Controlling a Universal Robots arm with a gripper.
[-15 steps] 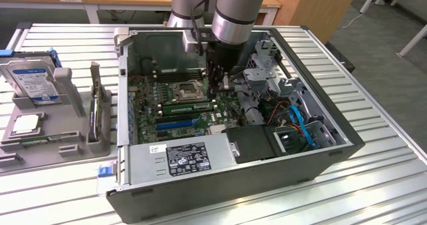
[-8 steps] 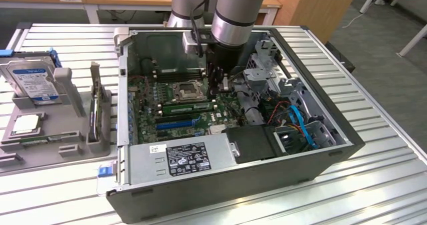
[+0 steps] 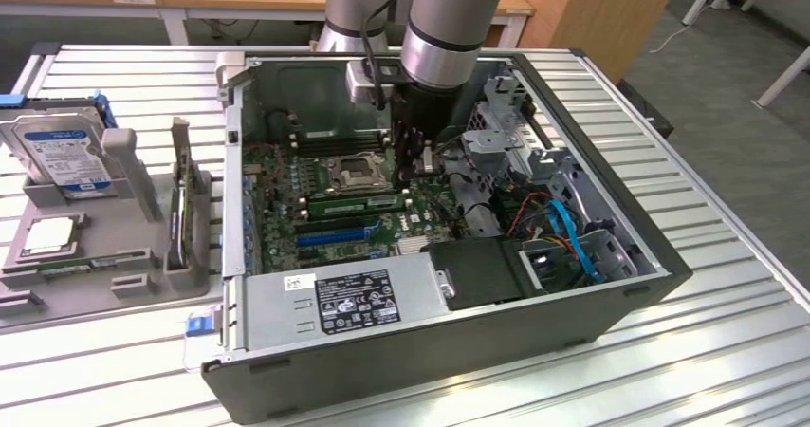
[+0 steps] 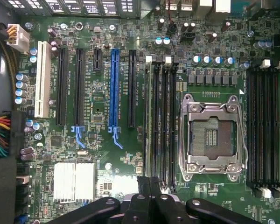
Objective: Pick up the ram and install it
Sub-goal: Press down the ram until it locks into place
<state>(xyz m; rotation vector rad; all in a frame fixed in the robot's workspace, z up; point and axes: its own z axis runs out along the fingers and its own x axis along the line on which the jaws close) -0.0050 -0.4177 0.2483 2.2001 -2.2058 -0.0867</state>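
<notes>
pincer (image 4: 149, 183): closed over the memory slots (image 4: 161, 116) | CPU socket (image 4: 211, 137): just beside those slots | motherboard (image 4: 95, 109): green

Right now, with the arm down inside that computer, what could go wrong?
1. The shut gripper sits over one end of the ram, which stands in its slot; a push there might seat it crooked.
2. The open processor socket lies right beside it; a slip could hurt its bare contacts.

Open from above over the board (image 3: 288, 194) in the middle of the case (image 3: 418, 370). Walled on the exterior view's right by drive cage (image 3: 500, 147) and cables (image 3: 572, 242), on the near side by the power box (image 3: 341, 304). Taken above the memory slots (image 4: 159, 121) by the arm (image 3: 443, 28) and its closed gripper (image 4: 150, 183).
</notes>
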